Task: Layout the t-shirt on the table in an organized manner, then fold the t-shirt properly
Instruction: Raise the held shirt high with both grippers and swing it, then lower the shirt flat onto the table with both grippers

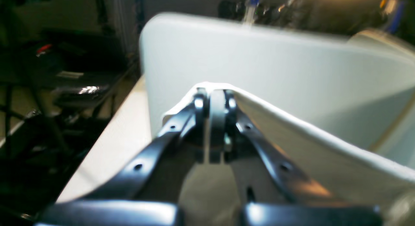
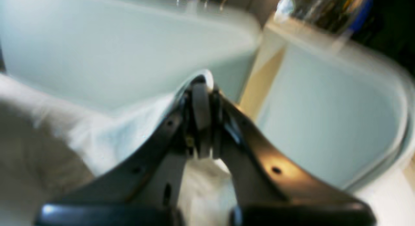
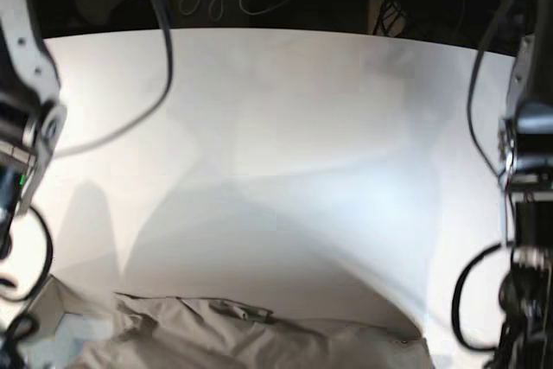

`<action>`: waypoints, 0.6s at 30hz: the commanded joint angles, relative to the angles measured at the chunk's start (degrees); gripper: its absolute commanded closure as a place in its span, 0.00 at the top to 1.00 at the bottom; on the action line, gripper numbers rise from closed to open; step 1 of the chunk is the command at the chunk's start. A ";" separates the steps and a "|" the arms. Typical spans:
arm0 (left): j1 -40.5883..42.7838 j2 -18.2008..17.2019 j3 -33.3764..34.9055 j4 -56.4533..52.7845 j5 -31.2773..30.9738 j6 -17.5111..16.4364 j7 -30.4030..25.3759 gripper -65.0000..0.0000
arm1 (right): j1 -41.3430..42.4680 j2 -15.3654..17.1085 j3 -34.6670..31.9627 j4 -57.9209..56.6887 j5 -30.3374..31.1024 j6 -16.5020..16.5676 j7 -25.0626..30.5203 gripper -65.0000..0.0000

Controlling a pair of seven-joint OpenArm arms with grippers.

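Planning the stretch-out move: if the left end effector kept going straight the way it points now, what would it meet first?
Probably the pale upright surface, which fills much of the left wrist view beyond the left end effector, shut on an edge of the t-shirt. The blur leaves depth unclear.

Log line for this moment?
left gripper: shut on shirt | right gripper: shut on shirt | shirt: lifted, bunched at table's near edge

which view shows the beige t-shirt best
The base view: the light beige-grey cotton t-shirt shows widest there, rumpled along the bottom edge, though cropped. The left wrist view shows only a blurred edge pinched in the left gripper; the right wrist view shows blurred folds at the right gripper.
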 commanded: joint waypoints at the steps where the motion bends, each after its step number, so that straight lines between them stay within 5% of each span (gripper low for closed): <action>1: 0.36 -1.42 -0.42 3.55 -0.30 -0.29 -2.00 0.00 | -0.65 0.31 0.14 3.95 1.37 -0.06 1.95 0.00; 9: 31.92 -4.67 -8.42 25.17 -0.30 -0.03 -2.00 0.00 | -29.39 -5.58 5.59 25.22 1.46 0.12 2.39 0.00; 18: 60.93 5.62 -23.45 27.46 -0.30 -0.21 -2.00 0.00 | -55.86 -13.75 13.15 35.33 2.69 0.20 2.92 0.00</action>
